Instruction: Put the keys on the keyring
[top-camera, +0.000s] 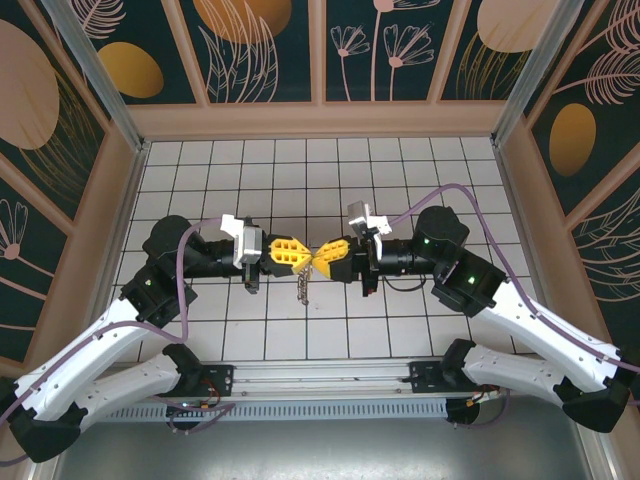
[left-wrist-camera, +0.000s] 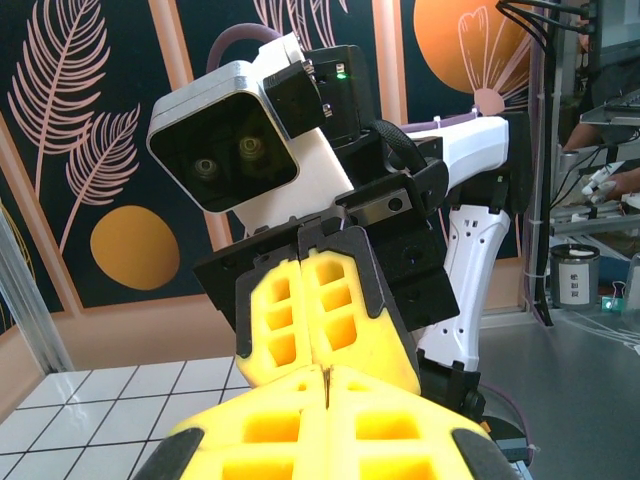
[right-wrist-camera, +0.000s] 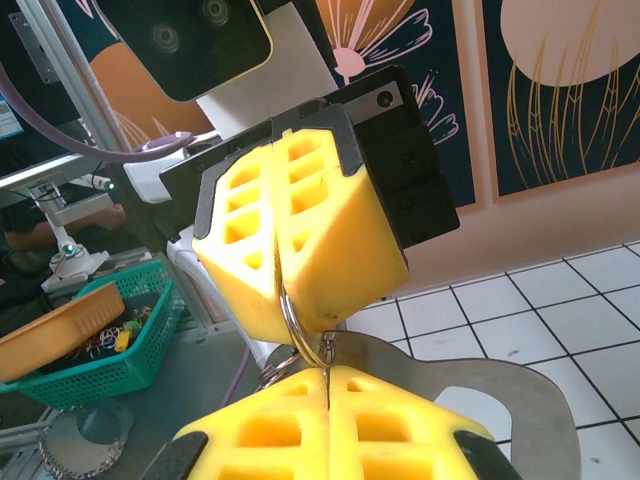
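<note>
Stretching both arms high and inward, meeting tip to tip above the white tiled table (top-camera: 400, 310). Clamping the left gripper (top-camera: 298, 253) tight on the thin grey metal keyring (right-wrist-camera: 290, 325), and pinching the same loop with the right gripper (top-camera: 322, 258). Dangling just beneath: small silvery keys (top-camera: 302, 287).

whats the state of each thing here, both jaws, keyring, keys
left gripper: jaws shut on the keyring
right gripper: jaws shut, tips at the keyring's lower end; grip on it unclear
keyring: held up, clamped in the left jaws
keys: seem to dangle below where the jaws meet; threaded or not, too small to tell
</note>
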